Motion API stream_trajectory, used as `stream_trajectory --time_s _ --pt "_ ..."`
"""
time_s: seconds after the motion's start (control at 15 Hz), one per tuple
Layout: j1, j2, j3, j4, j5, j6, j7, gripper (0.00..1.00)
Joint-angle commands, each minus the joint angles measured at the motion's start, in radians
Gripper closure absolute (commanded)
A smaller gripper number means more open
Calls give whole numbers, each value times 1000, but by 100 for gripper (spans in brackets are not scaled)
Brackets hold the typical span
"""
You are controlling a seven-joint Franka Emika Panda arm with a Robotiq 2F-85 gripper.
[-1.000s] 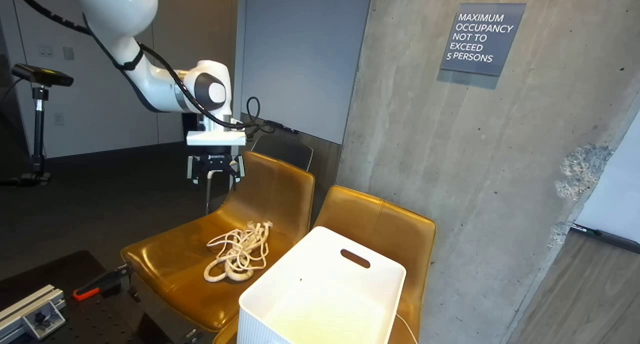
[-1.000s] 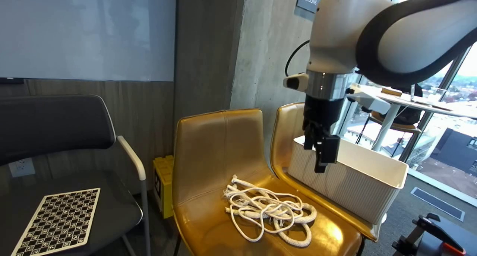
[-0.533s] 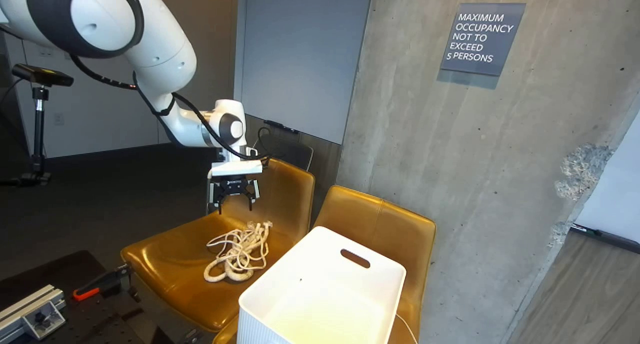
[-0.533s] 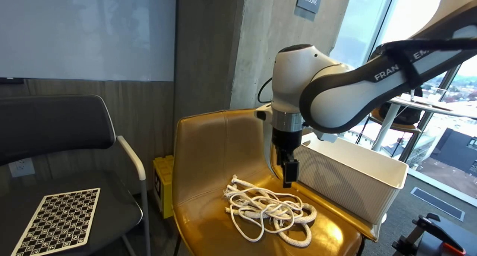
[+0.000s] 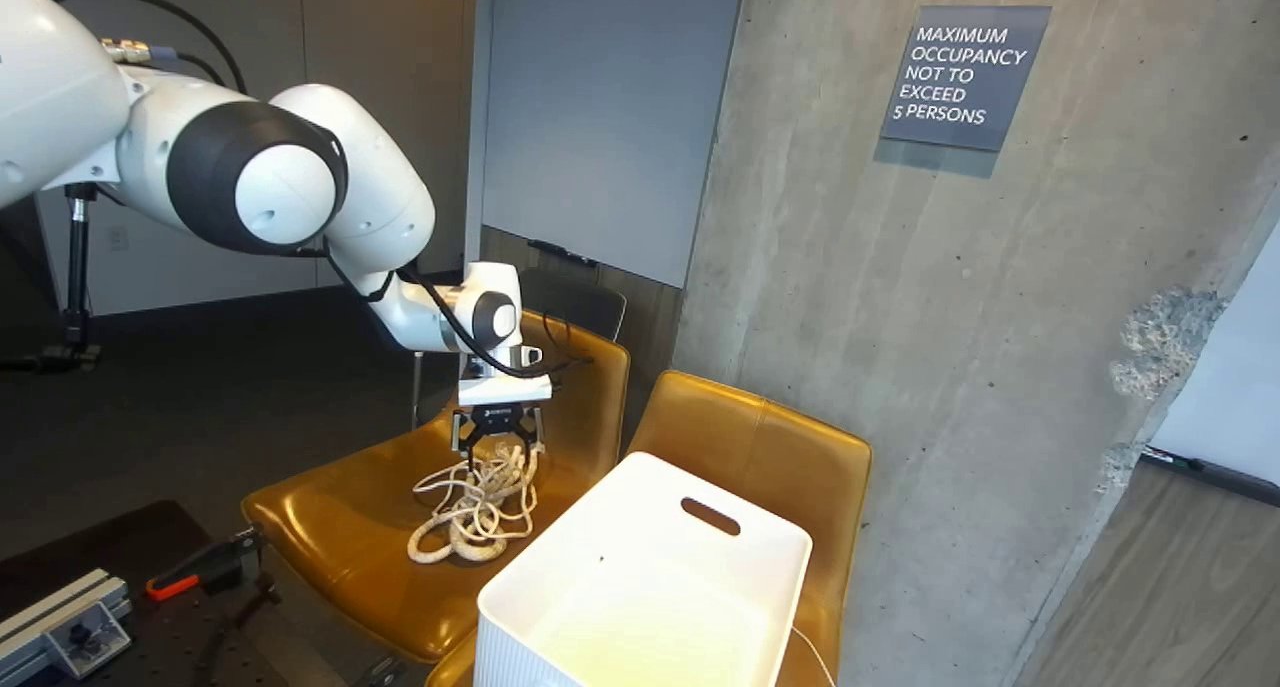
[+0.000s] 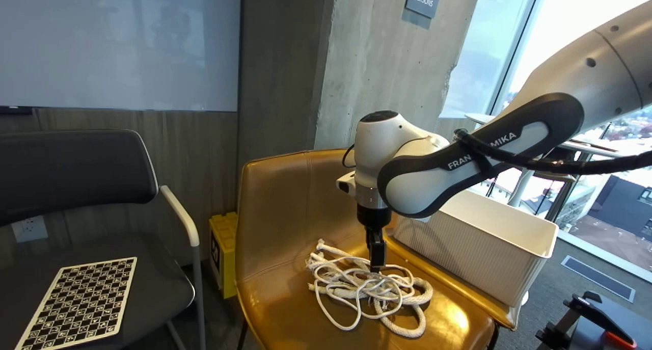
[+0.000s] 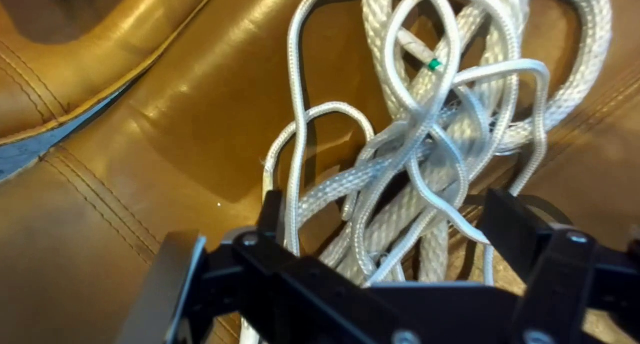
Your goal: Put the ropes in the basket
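A tangled pile of white ropes, thick and thin, lies on the tan chair seat (image 6: 290, 309). The ropes show in both exterior views (image 5: 485, 550) (image 6: 392, 289) and fill much of the wrist view (image 7: 400, 219). The white ribbed basket (image 6: 458, 248) stands on the neighbouring tan chair; its bare inside shows in an exterior view (image 5: 640, 587). My gripper (image 5: 501, 455) points down right over the ropes, with its fingertips (image 6: 377, 266) at the height of the pile. In the wrist view my gripper (image 7: 387, 214) is open, with rope strands between its fingers. Whether the fingertips touch rope is unclear.
The tan chair's backrest (image 6: 300, 212) rises behind the ropes. The second tan chair (image 5: 760, 417) bears the basket, close beside. A grey chair (image 6: 102, 289) with a checkered board stands farther off. A clamp with an orange handle (image 5: 180, 585) lies on a dark table.
My gripper has come down from high above the chair to the rope pile, moving closer to the basket. It stays open. The ropes and basket have not moved.
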Motion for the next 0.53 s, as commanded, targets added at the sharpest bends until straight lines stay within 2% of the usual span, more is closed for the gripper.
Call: stream_trajectory --time_s 0.0,0.47 --pt "-10 110 0 135 19 -36 -29 0" --pt "3 254 -7 205 21 -63 -13 0"
